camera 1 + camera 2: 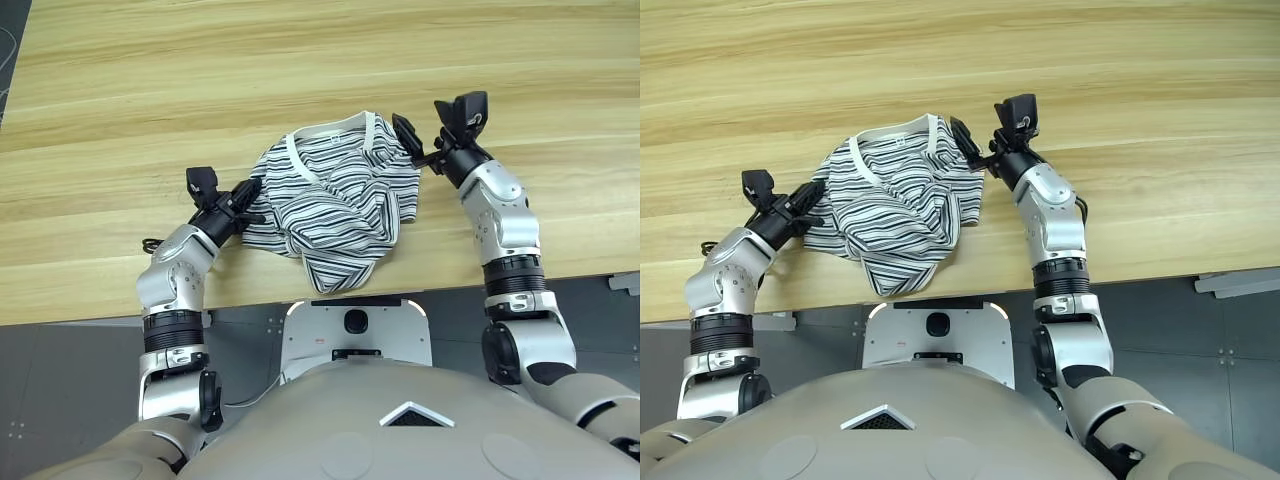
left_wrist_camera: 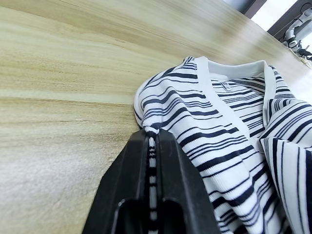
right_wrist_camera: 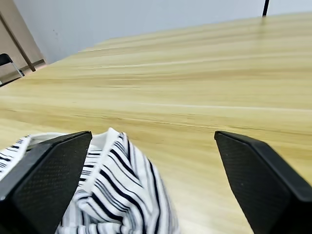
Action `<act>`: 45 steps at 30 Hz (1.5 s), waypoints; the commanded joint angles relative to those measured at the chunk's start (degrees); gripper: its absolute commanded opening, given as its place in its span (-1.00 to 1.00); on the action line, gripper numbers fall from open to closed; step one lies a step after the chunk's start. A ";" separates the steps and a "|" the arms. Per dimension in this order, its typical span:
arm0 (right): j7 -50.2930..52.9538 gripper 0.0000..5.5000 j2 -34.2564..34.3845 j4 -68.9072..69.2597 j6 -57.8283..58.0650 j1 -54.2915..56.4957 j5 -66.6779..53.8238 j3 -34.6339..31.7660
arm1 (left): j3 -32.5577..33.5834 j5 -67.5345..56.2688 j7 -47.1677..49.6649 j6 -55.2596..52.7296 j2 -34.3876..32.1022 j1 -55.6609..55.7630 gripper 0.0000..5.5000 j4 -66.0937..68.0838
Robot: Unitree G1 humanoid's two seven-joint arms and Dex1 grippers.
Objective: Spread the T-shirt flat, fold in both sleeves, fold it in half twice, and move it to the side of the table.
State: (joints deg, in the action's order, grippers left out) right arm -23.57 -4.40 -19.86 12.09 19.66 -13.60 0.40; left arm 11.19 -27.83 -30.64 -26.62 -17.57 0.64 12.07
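**Left jaws clenched on the shirt, right jaws released**

My left jaws are clenched on the shirt (image 1: pixel 335 200). A thin fold of striped cloth runs up between my two left fingers (image 2: pixel 124 190), which press flat against it from both sides. That grip sits on the shirt's edge between 9 and 10 o'clock, low against the table (image 1: pixel 300 60).

My right jaws are released and stand wide apart, holding nothing. One right finger (image 3: pixel 44 175) hovers over the striped cloth, and the other (image 3: pixel 263 180) is over bare wood beside it. They are at the shirt's 2 o'clock corner, just by the collar (image 1: pixel 330 135).

The shirt itself lies bunched, not spread flat. It is black and white striped, with the white collar band turned toward 12 o'clock. Loose folds cross its middle, and one rumpled lobe (image 1: pixel 338 275) points to 6 o'clock, reaching close to the table's near edge. The heap sits at the near middle of the table, between my two arms. Pale wood grain stretches away past it at 12 o'clock.
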 commanded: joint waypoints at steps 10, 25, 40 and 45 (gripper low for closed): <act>2.81 -0.02 0.11 -0.82 3.10 -2.01 4.61 2.77 | -0.64 1.75 1.59 -0.74 0.70 -0.96 -0.96 2.46; 1.54 -0.96 -1.04 -1.69 3.17 -4.07 6.28 3.35 | -0.58 1.80 1.91 -0.03 0.90 -0.90 -0.96 2.86; -0.64 -0.37 -0.79 4.62 2.72 -6.83 4.75 3.40 | -0.34 1.97 2.52 1.50 1.22 -0.45 -0.96 4.23; -0.91 -0.37 -1.27 4.21 2.83 -7.20 5.62 4.40 | -0.26 1.95 2.57 1.71 1.16 -0.18 -0.96 4.59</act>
State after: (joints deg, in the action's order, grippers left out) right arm -24.36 -5.09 -15.84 14.36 12.57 -8.68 4.16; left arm 11.45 -27.70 -29.44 -23.54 -16.93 1.82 14.59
